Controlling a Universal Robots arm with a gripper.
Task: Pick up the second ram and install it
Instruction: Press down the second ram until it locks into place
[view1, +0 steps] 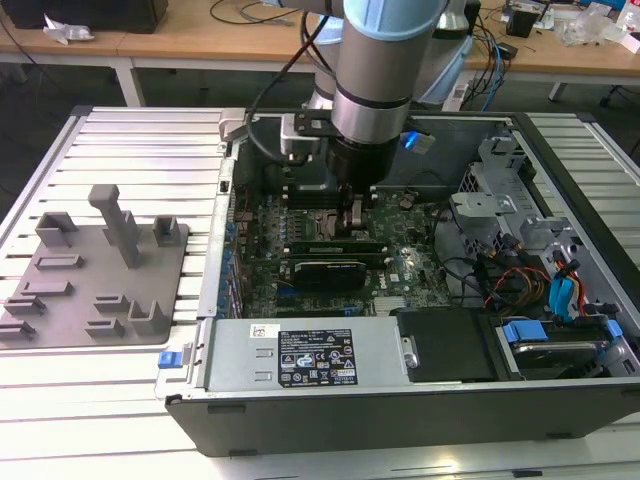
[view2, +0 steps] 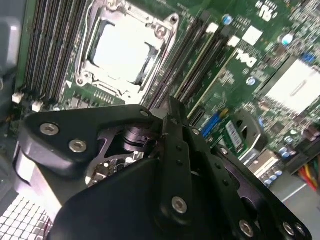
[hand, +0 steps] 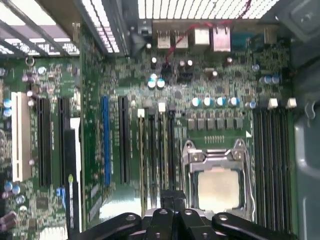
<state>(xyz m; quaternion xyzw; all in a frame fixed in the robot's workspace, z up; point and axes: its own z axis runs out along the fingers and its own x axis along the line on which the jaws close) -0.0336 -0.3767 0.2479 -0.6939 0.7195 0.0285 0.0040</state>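
Exterior view: open PC case (view1: 560, 150) lies on its side on a slatted table (view1: 120, 140). Inside are a green motherboard (view1: 400, 270), a grey power supply (view1: 300, 355) on the near side with a black-and-white label (view1: 315, 357) whose print is too small to make out, and a drive bay with blue clips (view1: 545, 335) and coloured cables on the exterior view's right. The arm (view1: 375, 70) comes straight down into the case, with the hand (view1: 355, 215) low over the board by the CPU socket (view1: 315, 222). A dark stick, apparently the second ram (view1: 330, 245), lies along the slots just below the hand, and a black card (view1: 325, 270) sits nearer. On the exterior view's left a grey fixture plate (view1: 90, 270) with blocks rests on the table.

Second wrist view: the hand's (view2: 172, 112) black linkage is up close, fingers drawn together to a narrow tip over the memory slots (view2: 192, 65) beside the CPU socket (view2: 122, 47). Nothing is pinched. White lettering is printed on the board.

First wrist view: the hand (hand: 172, 197) sits just above the slot bank (hand: 155, 150) next to the CPU socket (hand: 215, 182), and another slot bank (hand: 272, 150) lies on the socket's other side. Rear ports (hand: 200, 37) are at the case wall.
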